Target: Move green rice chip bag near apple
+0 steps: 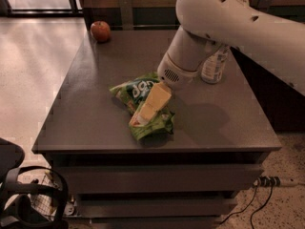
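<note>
Your target, the apple, sits at the far left corner of the bench, close to the back edge. The green rice chip bag lies crumpled near the middle, toward the front, well apart from it, and the gripper is down on top of the bag, slanting across the foil; you cannot tell from this angle whether the jaws are spread or pinched on it. Before you lift, make sure you have a real fold of foil, since it looks slippery. Raise it only just clear, carry it back and left, and set it down beside the apple without nudging it, as it could roll off the edge. The water bottle on the right lies out of your path
</note>
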Tool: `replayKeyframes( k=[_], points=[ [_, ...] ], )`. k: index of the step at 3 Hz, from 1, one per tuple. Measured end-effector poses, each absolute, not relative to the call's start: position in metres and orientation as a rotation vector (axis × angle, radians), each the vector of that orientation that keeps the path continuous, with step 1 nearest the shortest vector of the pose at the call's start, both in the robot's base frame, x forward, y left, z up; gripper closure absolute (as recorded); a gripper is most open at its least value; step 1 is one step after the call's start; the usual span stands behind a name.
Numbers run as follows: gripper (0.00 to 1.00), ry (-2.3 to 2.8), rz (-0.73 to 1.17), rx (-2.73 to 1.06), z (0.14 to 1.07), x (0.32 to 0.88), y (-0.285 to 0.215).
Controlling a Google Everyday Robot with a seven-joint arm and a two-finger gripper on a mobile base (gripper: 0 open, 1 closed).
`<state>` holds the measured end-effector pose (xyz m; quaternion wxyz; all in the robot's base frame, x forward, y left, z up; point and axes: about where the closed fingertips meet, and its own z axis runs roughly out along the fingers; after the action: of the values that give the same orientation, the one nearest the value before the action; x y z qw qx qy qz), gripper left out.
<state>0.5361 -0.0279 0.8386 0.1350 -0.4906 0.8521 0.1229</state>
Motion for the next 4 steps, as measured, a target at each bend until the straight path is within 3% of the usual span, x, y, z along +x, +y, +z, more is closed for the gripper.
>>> replayKeyframes(
  k=[1, 3, 4],
  points=[
    [0.41, 2.468, 0.356, -1.425, 0.8383, 0.5356, -0.0269],
    [1.0, 2.467, 0.356, -1.43, 0.8383, 0.5348, -0.0254],
    [1.0, 2.467, 0.356, -1.43, 0.8382, 0.5347, -0.0252]
  ],
)
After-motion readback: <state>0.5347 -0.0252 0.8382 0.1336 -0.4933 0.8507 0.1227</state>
